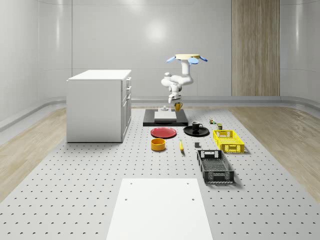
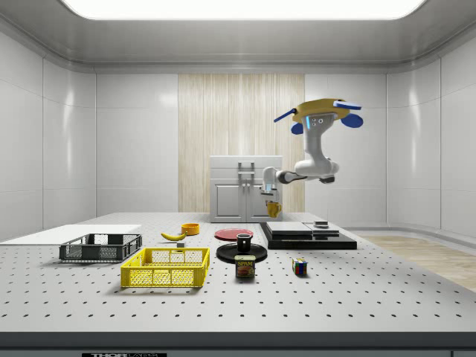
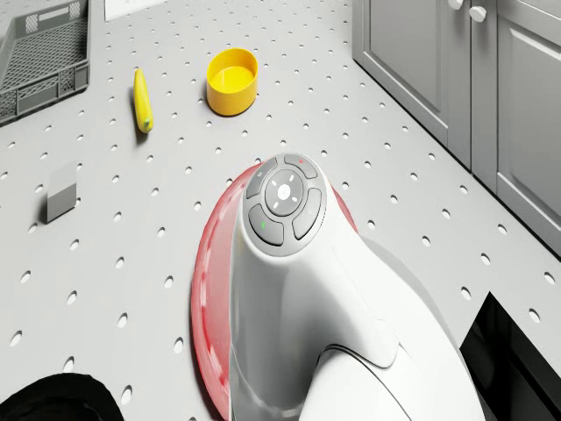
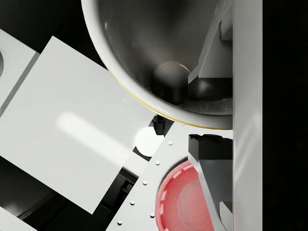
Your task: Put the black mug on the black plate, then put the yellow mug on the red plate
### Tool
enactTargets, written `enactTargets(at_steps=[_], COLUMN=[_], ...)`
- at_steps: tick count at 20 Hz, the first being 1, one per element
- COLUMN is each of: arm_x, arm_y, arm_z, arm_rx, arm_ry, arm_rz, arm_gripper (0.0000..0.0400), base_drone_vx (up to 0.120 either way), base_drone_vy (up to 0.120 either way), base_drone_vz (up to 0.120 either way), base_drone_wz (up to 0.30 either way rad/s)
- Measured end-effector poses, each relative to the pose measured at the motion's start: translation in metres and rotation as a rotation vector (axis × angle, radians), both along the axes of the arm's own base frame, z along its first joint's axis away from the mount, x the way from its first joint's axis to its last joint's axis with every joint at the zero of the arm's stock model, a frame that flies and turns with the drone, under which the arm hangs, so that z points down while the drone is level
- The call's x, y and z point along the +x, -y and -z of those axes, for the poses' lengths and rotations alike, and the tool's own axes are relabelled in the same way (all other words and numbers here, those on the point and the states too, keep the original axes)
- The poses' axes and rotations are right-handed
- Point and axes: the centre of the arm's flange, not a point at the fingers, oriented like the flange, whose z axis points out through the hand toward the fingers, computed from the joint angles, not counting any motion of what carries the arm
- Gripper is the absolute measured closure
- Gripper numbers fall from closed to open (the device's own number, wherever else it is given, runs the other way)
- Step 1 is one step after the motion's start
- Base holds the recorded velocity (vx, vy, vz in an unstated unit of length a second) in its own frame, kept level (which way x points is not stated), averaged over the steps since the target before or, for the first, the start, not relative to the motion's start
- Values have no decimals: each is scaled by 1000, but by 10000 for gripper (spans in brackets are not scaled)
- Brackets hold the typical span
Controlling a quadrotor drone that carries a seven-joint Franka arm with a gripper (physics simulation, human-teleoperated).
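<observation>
The drone point(image 1: 187, 57) hovers over the black platform point(image 1: 165, 118) at the back of the table. Its arm hangs down, and the gripper point(image 1: 176, 101) is shut on the yellow mug point(image 1: 178, 106), held in the air above the platform's near right corner. In the side view the yellow mug point(image 2: 274, 210) hangs under the gripper point(image 2: 271, 199). In the wrist view the mug point(image 4: 159, 48) has a grey inside and its rim sits between the fingers point(image 4: 211, 154). The black mug point(image 1: 196, 126) stands on the black plate point(image 1: 205, 132). The red plate point(image 1: 164, 132) lies bare, left of the black plate.
A white block point(image 1: 165, 115) lies on the platform. A white cabinet point(image 1: 100, 105) stands at the left. In front are a yellow bowl point(image 1: 158, 144), a banana point(image 1: 181, 146), a yellow basket point(image 1: 228, 140) and a black basket point(image 1: 215, 166). A can point(image 2: 245, 266) and a cube point(image 2: 300, 266) lie nearby.
</observation>
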Motion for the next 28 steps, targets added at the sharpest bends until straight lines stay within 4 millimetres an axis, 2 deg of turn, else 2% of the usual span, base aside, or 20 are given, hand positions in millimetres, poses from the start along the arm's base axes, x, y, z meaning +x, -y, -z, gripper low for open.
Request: enactTargets(at_steps=[8,20,28], arm_x=[0,0,0], arm_y=[0,0,0], arm_z=[0,0,0], arm_rx=[0,0,0], arm_ry=[0,0,0], arm_rz=[0,0,0], arm_gripper=[300,300,300], base_drone_vx=[120,120,120], base_drone_vy=[0,0,0], base_drone_vz=[0,-117,-10], base_drone_wz=[0,0,0])
